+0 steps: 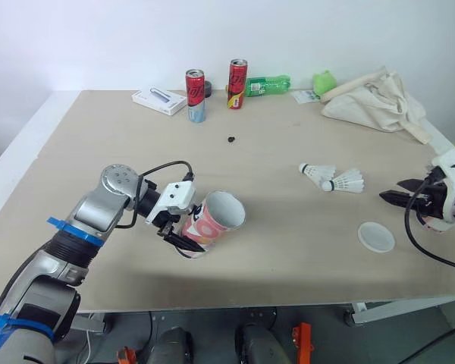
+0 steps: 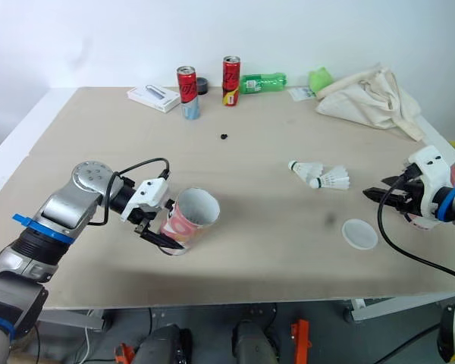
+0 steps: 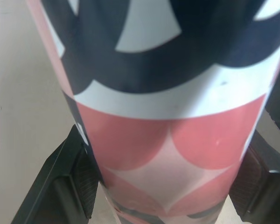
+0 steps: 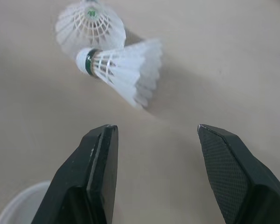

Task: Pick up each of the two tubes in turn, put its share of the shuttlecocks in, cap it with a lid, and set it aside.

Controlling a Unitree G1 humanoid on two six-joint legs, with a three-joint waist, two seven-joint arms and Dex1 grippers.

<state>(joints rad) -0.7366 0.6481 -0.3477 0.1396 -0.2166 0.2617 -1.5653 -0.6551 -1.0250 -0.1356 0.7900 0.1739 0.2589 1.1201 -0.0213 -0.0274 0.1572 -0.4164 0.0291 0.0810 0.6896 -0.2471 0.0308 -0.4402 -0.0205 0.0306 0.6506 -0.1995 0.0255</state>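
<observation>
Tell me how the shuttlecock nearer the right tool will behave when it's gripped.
Likely very light: the shuttlecock is mostly thin white feathers. The skirt looks fragile, so squeezing could crush it. Lying on its side, its cone shape would probably roll in an arc if the open right tool nudges it.

You have bright, even light from above across the pale beige desk (image 1: 303, 144). Soft-edged shadows lie under the pink-and-navy patterned cardboard tube (image 1: 212, 220) at lower left and beside the two white feathered shuttlecocks (image 1: 349, 181).
</observation>
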